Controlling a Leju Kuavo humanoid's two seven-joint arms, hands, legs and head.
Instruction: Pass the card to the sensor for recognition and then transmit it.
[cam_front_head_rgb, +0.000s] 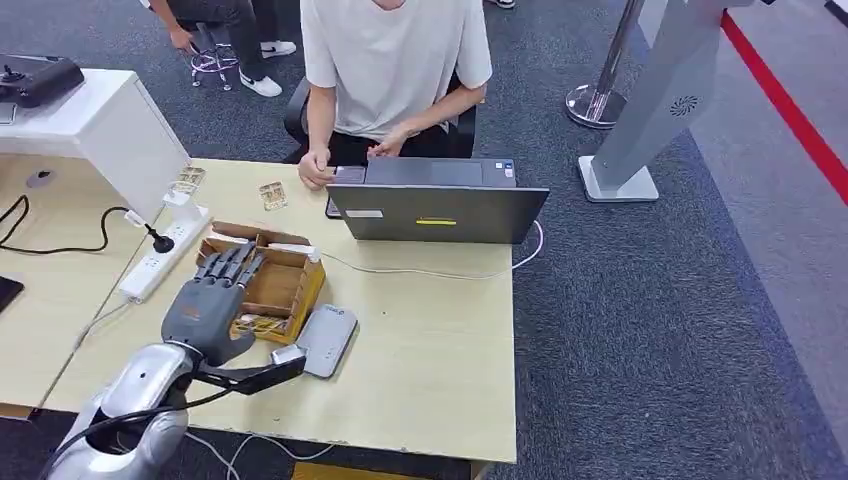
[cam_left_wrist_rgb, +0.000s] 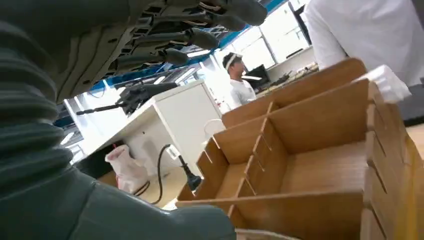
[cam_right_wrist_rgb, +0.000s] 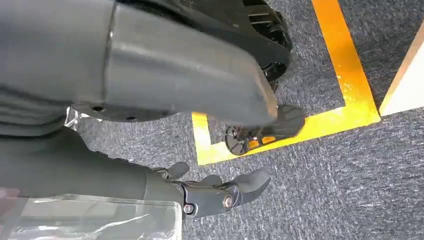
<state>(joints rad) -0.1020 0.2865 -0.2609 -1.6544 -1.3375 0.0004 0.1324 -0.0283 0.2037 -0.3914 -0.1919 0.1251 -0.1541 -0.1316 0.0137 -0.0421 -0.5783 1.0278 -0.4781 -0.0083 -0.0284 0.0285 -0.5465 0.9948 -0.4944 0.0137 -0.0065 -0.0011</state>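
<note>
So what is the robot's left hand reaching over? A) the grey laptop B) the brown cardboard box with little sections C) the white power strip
B: the left hand hovers with fingers spread over the brown cardboard box with dividers, holding nothing.

Head view: high, looking forward and down across the table (cam_front_head_rgb: 420, 350). Left wrist view: low, very close behind the left hand (cam_left_wrist_rgb: 165, 35), facing into the cardboard box (cam_left_wrist_rgb: 310, 165), shared with the head view. Right wrist view: close, aimed down at carpet (cam_right_wrist_rgb: 325, 200).
</note>
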